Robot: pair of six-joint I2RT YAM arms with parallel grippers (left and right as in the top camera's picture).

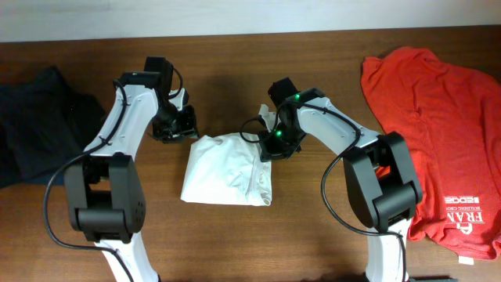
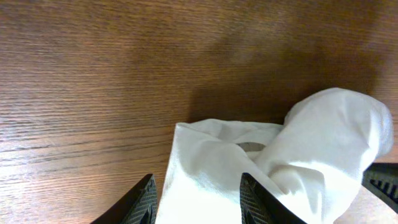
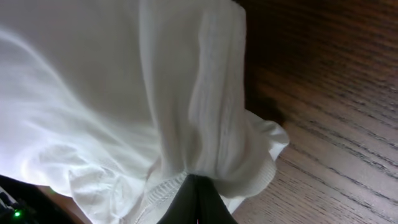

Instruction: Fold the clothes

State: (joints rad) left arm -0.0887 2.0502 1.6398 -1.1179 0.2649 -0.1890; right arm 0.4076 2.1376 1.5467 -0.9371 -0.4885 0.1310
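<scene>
The white T-shirt (image 1: 227,168) lies bunched and partly folded at the table's middle; its print is hidden. My left gripper (image 1: 178,129) is open just above the shirt's far-left corner; the cloth (image 2: 217,168) shows between and under the fingers (image 2: 196,202). My right gripper (image 1: 270,141) is shut on the shirt's upper right edge, pinching a ribbed hem (image 3: 211,143) at the fingertips (image 3: 196,186). The red white-lettered T-shirt (image 1: 438,133) lies flat at the right. Dark navy garments (image 1: 39,117) lie at the far left.
The brown wooden table (image 1: 258,243) runs under everything. Bare wood shows in front of the white shirt and between it and the red shirt. The arm bases stand at the front edge.
</scene>
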